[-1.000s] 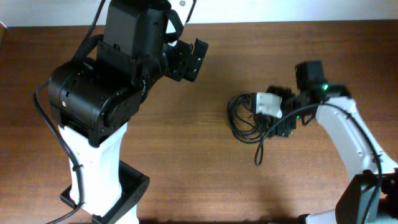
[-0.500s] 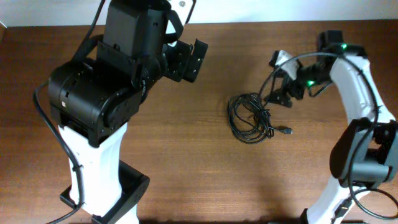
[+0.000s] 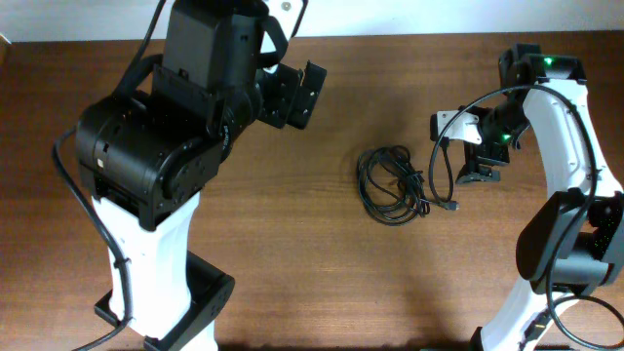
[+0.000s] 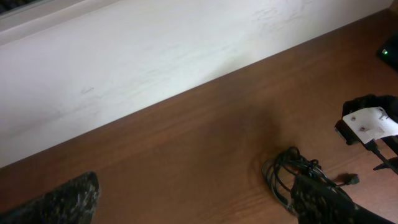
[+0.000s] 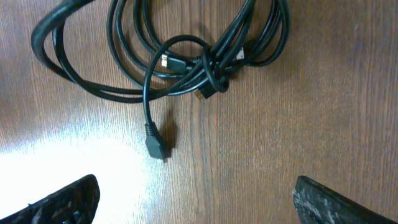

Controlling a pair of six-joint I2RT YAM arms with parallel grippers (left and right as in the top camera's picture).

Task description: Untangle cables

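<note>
The cables (image 3: pixel 390 185) lie as one small black tangle on the brown table, right of the middle. In the right wrist view the cables (image 5: pixel 186 50) are knotted where the loops cross, and one loose plug end (image 5: pixel 157 144) points toward me. My right gripper (image 3: pixel 467 151) hovers just right of the tangle, open and holding nothing; its fingertips (image 5: pixel 62 199) stand wide apart. My left gripper (image 3: pixel 295 95) hangs open and high at the back left, far from the tangle. Its view shows the cables (image 4: pixel 292 171) beyond its right fingertip (image 4: pixel 323 199).
A white wall (image 4: pixel 155 62) borders the table's far edge. The left arm's big black body (image 3: pixel 156 136) and white base (image 3: pixel 146 273) fill the left side. The right arm's white link (image 3: pixel 561 166) runs down the right edge. Bare wood (image 3: pixel 322 263) lies in front of the tangle.
My right gripper has drawn back from over the tangle to its right side. A loose cable end still lies just right of the tangle. The left arm has not moved.
</note>
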